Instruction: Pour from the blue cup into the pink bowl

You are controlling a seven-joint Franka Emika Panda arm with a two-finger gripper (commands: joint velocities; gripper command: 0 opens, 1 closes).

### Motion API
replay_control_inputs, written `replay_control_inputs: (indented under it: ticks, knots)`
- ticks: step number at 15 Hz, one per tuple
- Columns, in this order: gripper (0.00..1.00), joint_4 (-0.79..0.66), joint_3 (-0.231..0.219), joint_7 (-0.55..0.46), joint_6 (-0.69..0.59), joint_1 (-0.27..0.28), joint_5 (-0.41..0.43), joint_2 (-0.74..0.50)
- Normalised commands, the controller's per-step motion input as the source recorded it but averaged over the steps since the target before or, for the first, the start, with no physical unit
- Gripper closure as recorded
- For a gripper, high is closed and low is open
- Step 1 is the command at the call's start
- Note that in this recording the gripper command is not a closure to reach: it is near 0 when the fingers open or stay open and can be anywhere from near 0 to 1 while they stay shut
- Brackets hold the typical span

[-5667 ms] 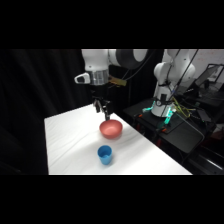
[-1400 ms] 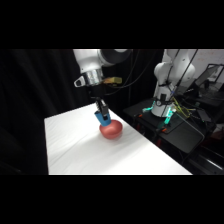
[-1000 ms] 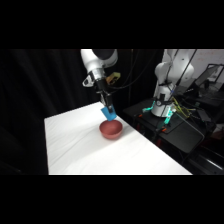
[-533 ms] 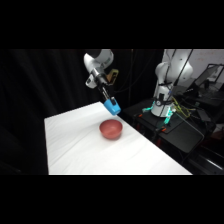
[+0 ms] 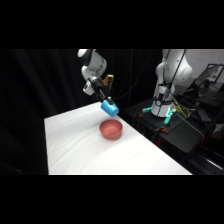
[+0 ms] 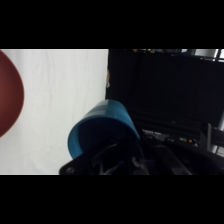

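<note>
Since half a second ago the blue cup (image 5: 109,108) has sunk slightly and shifted a little to the left, and it now hangs above and just behind the pink bowl (image 5: 111,129) rather than over its middle. Compared with nearly six seconds ago, when it stood alone near the front, the change is plain: I am carrying it.

My hand (image 5: 104,101) is closed on the blue cup, holding it tilted in the air, clear of the surface. In the wrist view the cup's open mouth (image 6: 102,132) faces the camera and fills the lower middle, while the bowl (image 6: 9,92) shows only as a red arc at the left edge, well off to the side of the cup.

I judge the step in hand to be either the tail of the pour or the pull-back after it. If pouring is unfinished, the next move calls for bringing the mouth back over the bowl's middle before tipping further; otherwise, for levelling the cup and finding a free spot to set it down.

Much is hard to make out. My fingers are only dark shapes in front of the cup in the wrist view. Whether anything is in the cup or the bowl I cannot tell. The bowl is cut off in the wrist view.
</note>
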Motion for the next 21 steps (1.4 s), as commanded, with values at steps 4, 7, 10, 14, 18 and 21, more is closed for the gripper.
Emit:
replay_control_inputs:
  ticks: [4,7,10,14,18,21]
  knots:
    - [0.14,0.27,0.001,-0.09,-0.30,-0.053,0.126,0.14]
    - [0.15,0.10,-0.025,0.19,0.11,0.091,0.007,-0.14]
    - [0.15,-0.18,0.011,0.55,0.72,0.335,-0.102,-0.54]
    - [0.15,-0.13,0.168,0.69,0.78,0.375,-0.268,-0.47]
    - [0.15,0.03,0.213,0.65,0.69,0.264,-0.524,-0.05]
    - [0.15,0.03,0.134,0.64,0.56,0.154,-0.697,0.17]
